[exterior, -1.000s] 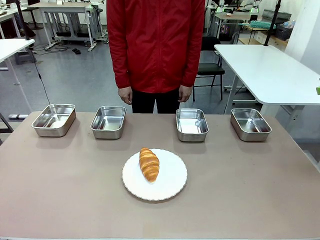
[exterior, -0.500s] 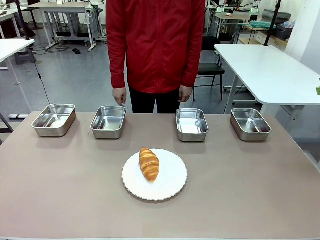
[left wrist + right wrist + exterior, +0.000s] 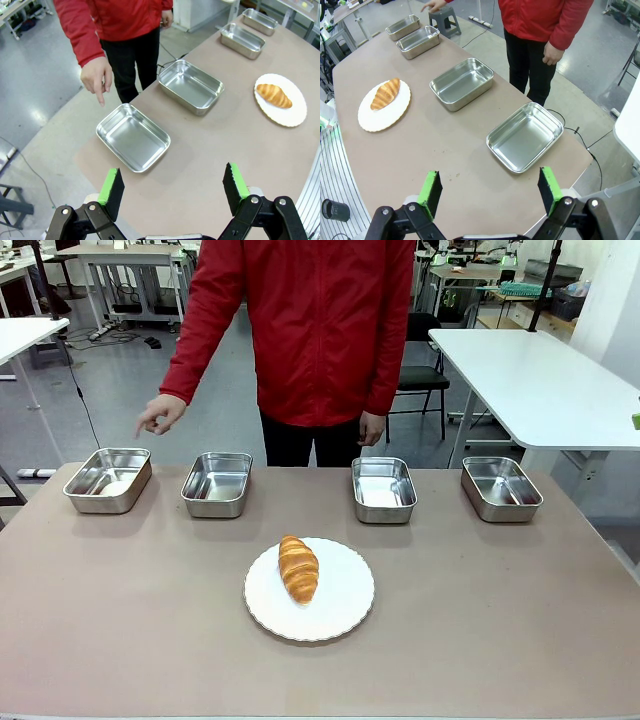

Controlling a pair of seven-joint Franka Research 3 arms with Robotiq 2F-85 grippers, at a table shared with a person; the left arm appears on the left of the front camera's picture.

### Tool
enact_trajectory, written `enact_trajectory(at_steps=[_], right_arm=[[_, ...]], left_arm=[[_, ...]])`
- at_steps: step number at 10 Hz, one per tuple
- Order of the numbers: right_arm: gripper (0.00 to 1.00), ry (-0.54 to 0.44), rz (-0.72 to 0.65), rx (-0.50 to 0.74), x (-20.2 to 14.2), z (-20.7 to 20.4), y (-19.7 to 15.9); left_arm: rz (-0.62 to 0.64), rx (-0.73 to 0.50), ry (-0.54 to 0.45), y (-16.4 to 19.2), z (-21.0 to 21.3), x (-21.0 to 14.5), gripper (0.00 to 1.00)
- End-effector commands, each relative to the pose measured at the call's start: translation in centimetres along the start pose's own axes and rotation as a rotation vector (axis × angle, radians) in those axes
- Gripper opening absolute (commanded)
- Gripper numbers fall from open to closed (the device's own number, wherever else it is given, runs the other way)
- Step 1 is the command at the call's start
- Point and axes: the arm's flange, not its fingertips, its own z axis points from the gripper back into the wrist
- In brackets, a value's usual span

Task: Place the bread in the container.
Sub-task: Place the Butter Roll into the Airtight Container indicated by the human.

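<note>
The bread (image 3: 298, 568) lay on the white plate (image 3: 345, 612) in the middle of the table, free to be picked. The person's hand (image 3: 160, 415) pointed down toward the leftmost container (image 3: 108, 476), probably to mark it as the goal. The left gripper (image 3: 173, 182) and the right gripper (image 3: 490, 192) were wide open and held nothing.

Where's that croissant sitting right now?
In the front view the croissant lies on the left half of the round white plate, mid-table, with the left-middle pan and the right-middle pan on its far side.
</note>
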Motion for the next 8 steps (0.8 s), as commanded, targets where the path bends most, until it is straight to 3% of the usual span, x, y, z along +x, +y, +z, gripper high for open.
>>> enact_trajectory(at_steps=[1, 8], right_arm=[[1.00, -0.015, 0.005, 0.001, -0.01, -0.17, 0.02], [1.00, -0.015, 0.005, 0.001, -0.01, -0.17, 0.02]], left_arm=[[0.001, 0.000, -0.004, -0.01, 0.13, -0.06, 1.00], [0.001, 0.000, -0.004, -0.01, 0.13, -0.06, 1.00]])
